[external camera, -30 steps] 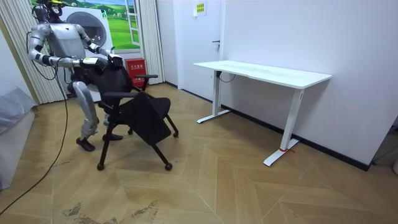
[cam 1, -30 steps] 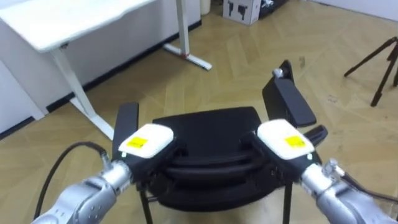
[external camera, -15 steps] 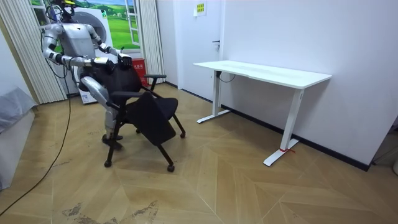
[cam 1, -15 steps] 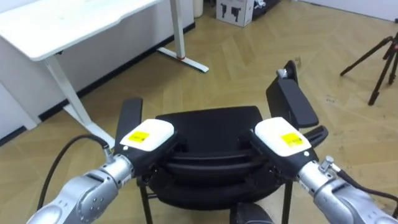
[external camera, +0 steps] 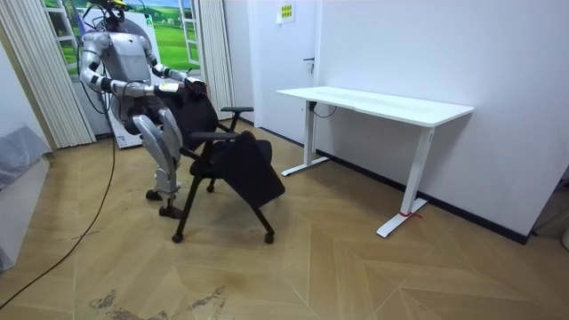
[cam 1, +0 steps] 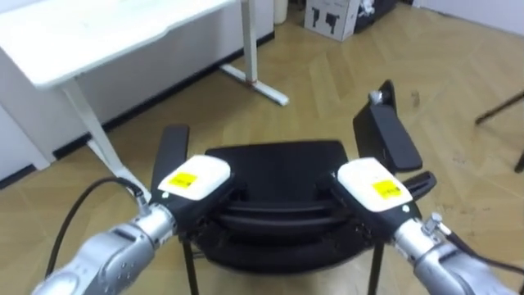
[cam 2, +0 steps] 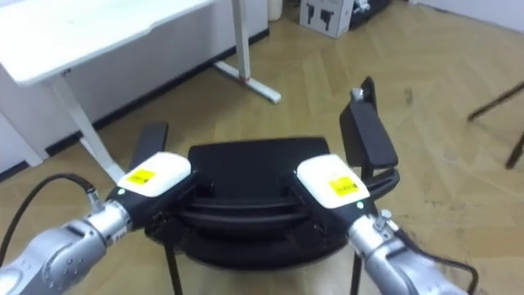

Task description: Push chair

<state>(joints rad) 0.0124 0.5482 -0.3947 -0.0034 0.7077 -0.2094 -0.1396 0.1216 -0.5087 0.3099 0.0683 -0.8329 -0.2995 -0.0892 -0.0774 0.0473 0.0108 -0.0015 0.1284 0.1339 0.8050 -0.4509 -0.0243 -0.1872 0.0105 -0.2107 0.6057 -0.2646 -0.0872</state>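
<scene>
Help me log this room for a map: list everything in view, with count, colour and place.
Chair: one, black, on wheels, right in front of the robot.
Desk: one, white, beyond the chair.
Box: one, white with black print, on the floor past the desk.
Door: one, white, behind the desk's far end.
Left hand: white-backed, on the left of the chair's back.
Right hand: white-backed, on the right of the chair's back.
</scene>
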